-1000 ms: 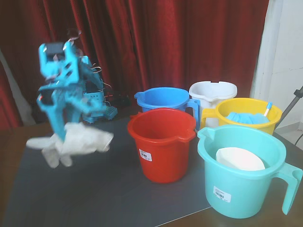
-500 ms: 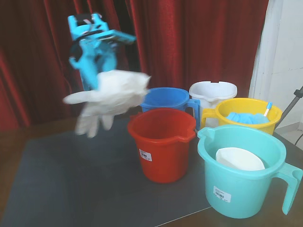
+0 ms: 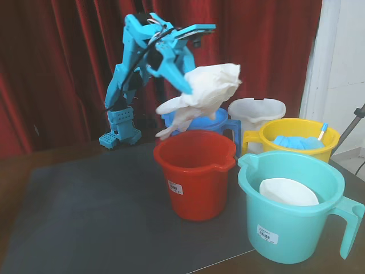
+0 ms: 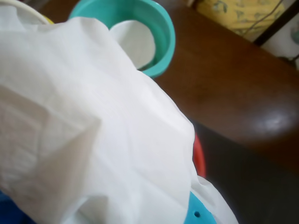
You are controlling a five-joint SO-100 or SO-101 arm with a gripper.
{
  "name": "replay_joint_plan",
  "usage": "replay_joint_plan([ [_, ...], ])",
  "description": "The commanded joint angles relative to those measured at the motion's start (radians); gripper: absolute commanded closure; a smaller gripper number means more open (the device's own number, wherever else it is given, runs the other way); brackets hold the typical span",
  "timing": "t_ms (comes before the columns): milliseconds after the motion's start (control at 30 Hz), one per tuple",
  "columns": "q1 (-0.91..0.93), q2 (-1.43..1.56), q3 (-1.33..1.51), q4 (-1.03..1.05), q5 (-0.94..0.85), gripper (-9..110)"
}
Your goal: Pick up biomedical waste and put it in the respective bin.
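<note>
My fingers (image 3: 191, 85) hold the white glove (image 3: 201, 94) tight, high in the air. It hangs over the far rim of the red bin (image 3: 194, 171). In the wrist view the glove (image 4: 88, 135) hides about half the scene.

White glove (image 3: 202, 94): thin, wrinkled, hanging limp in the air above the red bucket (image 3: 194, 174), fingers drooping toward the left in the fixed view. Bucket upright on dark mat, open, barcode sticker facing front, spout at right.
</note>
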Motion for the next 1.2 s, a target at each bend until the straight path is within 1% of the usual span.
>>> replay_joint_plan([
  [0, -0.014, 0.035, -0.048, -0.028, 0.008, 102],
  [233, -0.009, -0.083, -0.014, -0.176, 0.002, 102],
  [300, 0.021, -0.11, -0.02, -0.21, -0.003, 102],
  [467, 0.095, -0.156, -0.02, -0.272, -0.089, 102],
  [667, 0.103, -0.153, -0.02, -0.259, -0.124, 102],
  [733, 0.133, -0.146, -0.008, -0.249, -0.144, 102],
  [1000, 0.147, -0.14, -0.064, -0.129, -0.149, 101],
  [1167, 0.144, -0.141, -0.15, -0.055, -0.133, 87],
])
